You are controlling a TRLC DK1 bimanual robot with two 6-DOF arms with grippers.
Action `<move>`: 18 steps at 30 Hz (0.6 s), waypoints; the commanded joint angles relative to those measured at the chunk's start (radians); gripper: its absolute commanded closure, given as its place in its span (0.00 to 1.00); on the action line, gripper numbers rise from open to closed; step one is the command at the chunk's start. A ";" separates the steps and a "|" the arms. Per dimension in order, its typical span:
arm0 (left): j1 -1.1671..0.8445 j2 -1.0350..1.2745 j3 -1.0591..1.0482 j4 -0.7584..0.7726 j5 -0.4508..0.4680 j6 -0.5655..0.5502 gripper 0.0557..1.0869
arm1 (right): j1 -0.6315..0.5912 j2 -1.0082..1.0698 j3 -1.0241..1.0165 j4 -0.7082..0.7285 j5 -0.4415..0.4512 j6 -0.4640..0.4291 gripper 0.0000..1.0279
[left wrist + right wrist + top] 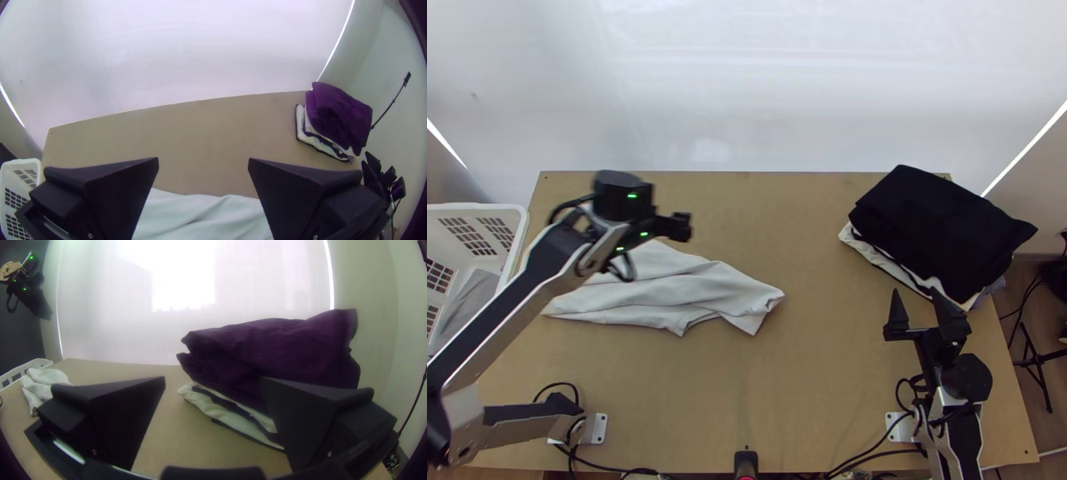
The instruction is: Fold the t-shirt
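Note:
A white t-shirt (667,294) lies bunched in long creases on the table's left half; part of it is hidden beneath the left arm. My left gripper (681,227) is above the cloth's far side. In the left wrist view the left gripper (203,162) stands open, with the white cloth (200,215) below and between its fingers. My right gripper (917,302) is at the table's right side, near the stack of clothes. The right wrist view has the right gripper (213,382) open and holding nothing, with the white cloth (42,384) far off.
A stack of folded clothes, a dark one (939,228) over white and dark layers, sits at the table's far right. A white plastic basket (515,218) stands at the left edge. Bare wood (803,384) lies between the t-shirt and the right arm.

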 commanded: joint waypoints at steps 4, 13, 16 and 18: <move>0.154 -0.159 -0.075 -0.168 0.012 0.009 0.05 | 0.002 0.000 0.000 0.000 0.000 0.000 0.04; 0.212 -0.231 -0.120 -0.320 0.076 -0.068 0.05 | 0.002 0.000 0.000 0.000 0.000 0.000 0.04; 0.253 -0.228 -0.129 -0.346 0.092 -0.051 0.05 | 0.002 0.000 0.000 0.000 0.000 0.000 0.04; 0.283 -0.220 -0.130 -0.348 0.095 -0.046 0.05 | 0.002 0.000 0.000 0.000 0.000 0.000 0.04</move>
